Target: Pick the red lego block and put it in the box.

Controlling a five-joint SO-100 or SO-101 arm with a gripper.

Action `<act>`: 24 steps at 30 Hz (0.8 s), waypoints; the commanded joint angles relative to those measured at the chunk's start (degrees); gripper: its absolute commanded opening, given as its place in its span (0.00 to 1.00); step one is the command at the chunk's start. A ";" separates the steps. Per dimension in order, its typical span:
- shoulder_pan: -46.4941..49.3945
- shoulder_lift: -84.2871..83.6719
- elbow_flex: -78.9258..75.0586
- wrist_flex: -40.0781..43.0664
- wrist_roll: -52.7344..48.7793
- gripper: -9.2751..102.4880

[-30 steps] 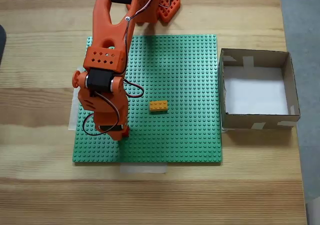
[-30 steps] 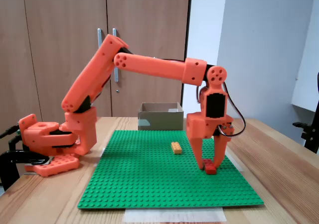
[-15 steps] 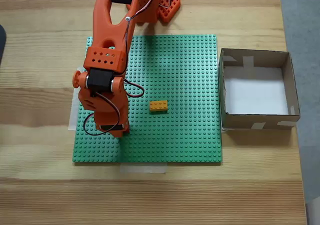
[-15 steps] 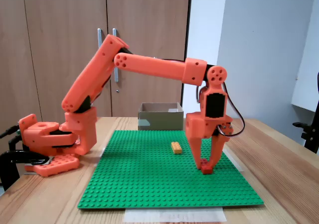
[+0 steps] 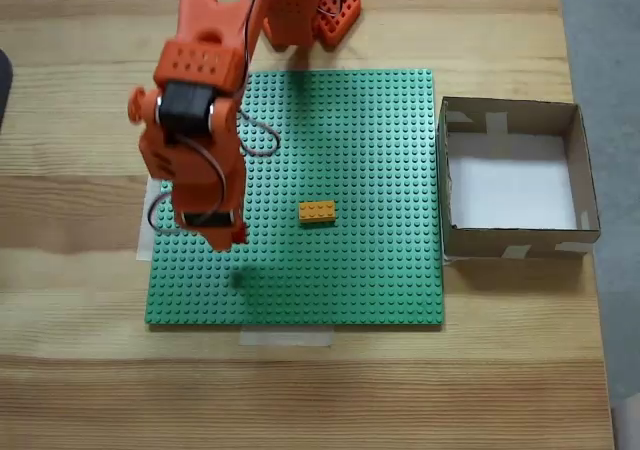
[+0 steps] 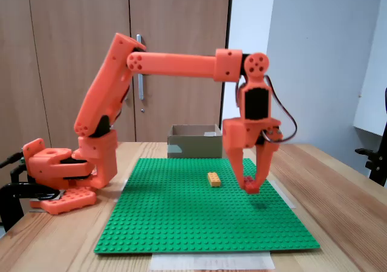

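The gripper (image 6: pixel 251 186) hangs above the green baseplate (image 6: pixel 181 211) with its fingers clenched on the red lego block (image 6: pixel 251 187), which is clear of the studs. In the top-down fixed view the box (image 5: pixel 585 175) sits just beside the baseplate's right edge, and a yellow-orange brick (image 5: pixel 317 211) lies on the plate between gripper (image 5: pixel 232 236) and box.
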 commanded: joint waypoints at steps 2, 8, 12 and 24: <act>-0.18 11.16 3.52 -1.41 1.05 0.08; -2.99 22.68 8.88 -1.32 2.72 0.08; -6.86 28.74 10.20 0.88 4.31 0.08; -22.85 43.51 16.00 1.58 8.44 0.08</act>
